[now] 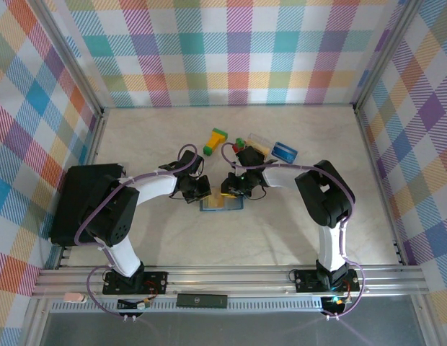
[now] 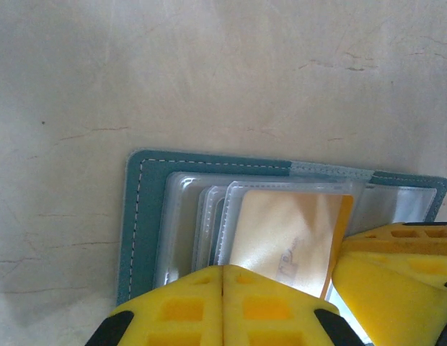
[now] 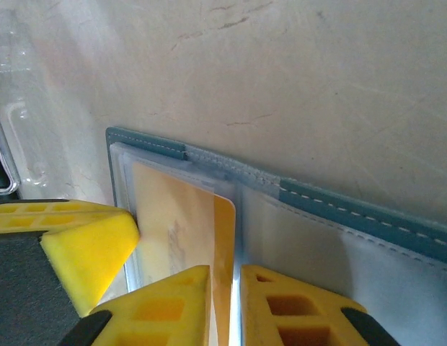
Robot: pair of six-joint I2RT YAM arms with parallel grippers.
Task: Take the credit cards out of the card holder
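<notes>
The slate-blue card holder (image 1: 221,205) lies open on the table between both grippers. In the left wrist view its stitched cover (image 2: 140,216) frames clear sleeves, and a yellow card (image 2: 288,238) sticks partway out of one sleeve. My left gripper (image 2: 223,268) is shut, its tips resting on the sleeves just left of the card. My right gripper (image 3: 225,270) is closing its jaws on the free edge of the yellow card (image 3: 182,231), over the holder's fold (image 3: 368,209). In the top view the left gripper (image 1: 197,189) and right gripper (image 1: 233,186) meet over the holder.
Behind the holder lie a yellow-and-green block (image 1: 215,139), tiny red and green cubes (image 1: 240,143), and a bright blue card (image 1: 285,151) beside a clear-and-yellow piece (image 1: 259,141). Plaid walls enclose the table on three sides.
</notes>
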